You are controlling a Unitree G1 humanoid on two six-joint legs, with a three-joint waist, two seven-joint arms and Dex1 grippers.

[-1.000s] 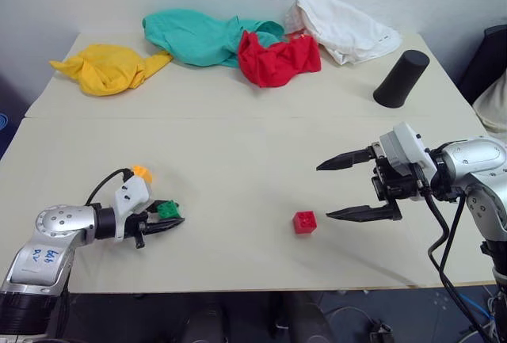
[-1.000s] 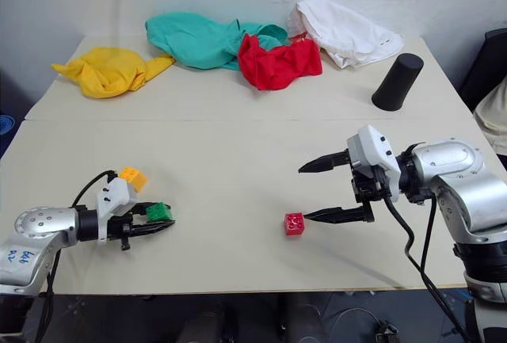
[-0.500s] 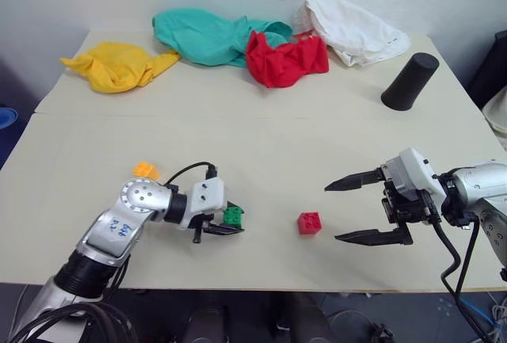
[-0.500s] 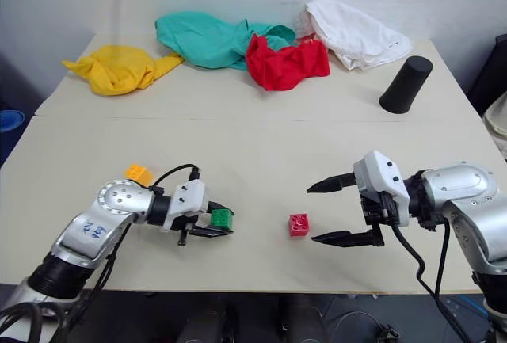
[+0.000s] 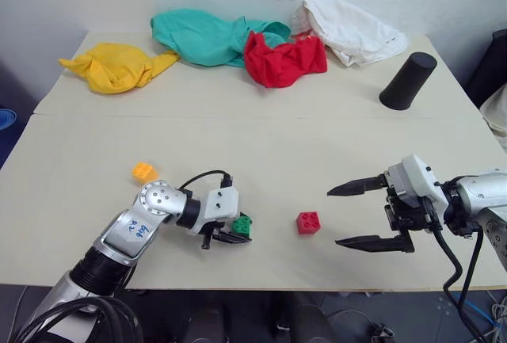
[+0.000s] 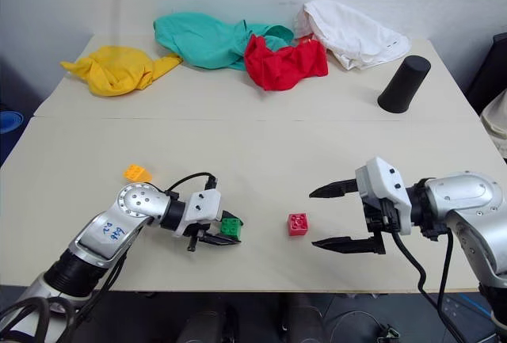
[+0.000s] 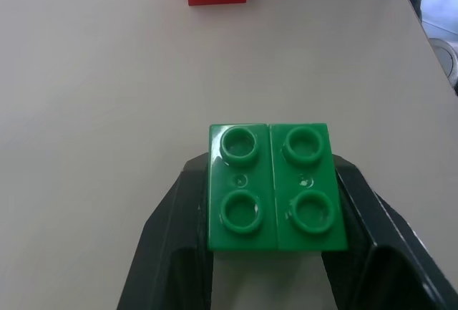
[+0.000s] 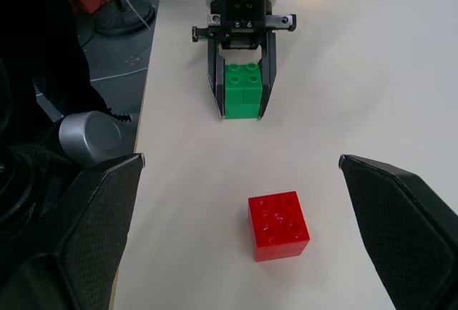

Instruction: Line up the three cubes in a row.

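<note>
My left gripper [image 5: 242, 230] is shut on the green cube [image 5: 242, 225], holding it low over the table near the front edge; the left wrist view shows the studded green cube [image 7: 275, 187] clamped between the two black fingers. To its right the red cube [image 5: 308, 222] rests on the table. The orange-yellow cube [image 5: 144, 172] lies further left and back. My right gripper [image 5: 346, 216] stands open just right of the red cube, apart from it. In the right wrist view the red cube [image 8: 279, 225] sits between the wide fingers, with the green cube [image 8: 242, 89] beyond it.
At the back of the table [image 5: 269, 145] lie a yellow cloth [image 5: 111, 66], a teal cloth [image 5: 202, 36], a red cloth [image 5: 283, 59] and a white cloth [image 5: 348, 28]. A black cylinder [image 5: 407, 80] stands at the back right.
My left gripper has carried the green cube to the right, from near the orange-yellow cube towards the red cube. The right gripper stays open beside the red cube. The camera has shifted.
</note>
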